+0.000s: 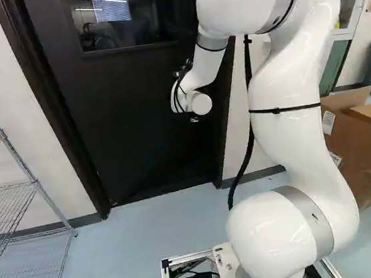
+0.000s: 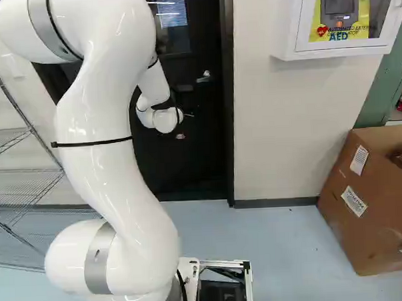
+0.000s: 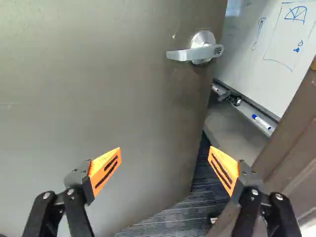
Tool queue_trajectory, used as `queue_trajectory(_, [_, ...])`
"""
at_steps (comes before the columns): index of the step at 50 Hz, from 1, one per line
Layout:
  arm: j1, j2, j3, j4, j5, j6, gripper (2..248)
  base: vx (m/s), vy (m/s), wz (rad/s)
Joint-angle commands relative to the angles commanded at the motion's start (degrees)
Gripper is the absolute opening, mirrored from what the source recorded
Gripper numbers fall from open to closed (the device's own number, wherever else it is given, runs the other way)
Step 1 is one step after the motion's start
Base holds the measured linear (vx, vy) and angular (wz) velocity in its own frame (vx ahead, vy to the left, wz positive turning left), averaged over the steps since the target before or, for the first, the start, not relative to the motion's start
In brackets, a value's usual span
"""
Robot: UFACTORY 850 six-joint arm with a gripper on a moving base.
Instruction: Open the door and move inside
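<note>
Door (image 3: 108, 84) stands ajar in front of you, and the wrist view lets you look through the opening between its free edge and the brown frame (image 3: 296, 138). Its silver lever handle (image 3: 195, 53) sits close to that free edge, with the lever pointing in toward the middle of the door. You have the gripper (image 1: 184, 71) near the door but apart from the handle, which lies ahead of it. Its fingers are spread wide with nothing between them, one orange pad (image 3: 104, 170) against the backdrop of the door's face, the other beside the opening, toward the frame. Through the opening you can see a whiteboard (image 3: 303, 57) with blue drawing, a marker (image 3: 261, 122) on its tray, and dark striped flooring (image 3: 170, 217). Your white arm (image 1: 289, 140) reaches forward to the door. You've got wire shelving (image 1: 8, 199) at the left of the left base view, and an open cardboard box (image 2: 370, 210) on the floor (image 2: 278, 247) at the right of the right base view, under the wall cabinet (image 2: 286, 43) side.
</note>
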Motion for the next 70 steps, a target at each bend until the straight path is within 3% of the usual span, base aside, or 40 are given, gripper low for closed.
queue_trajectory(70, [1.07,18.96,21.98,0.0,-1.58,0.0,247,0.0,0.0,0.0])
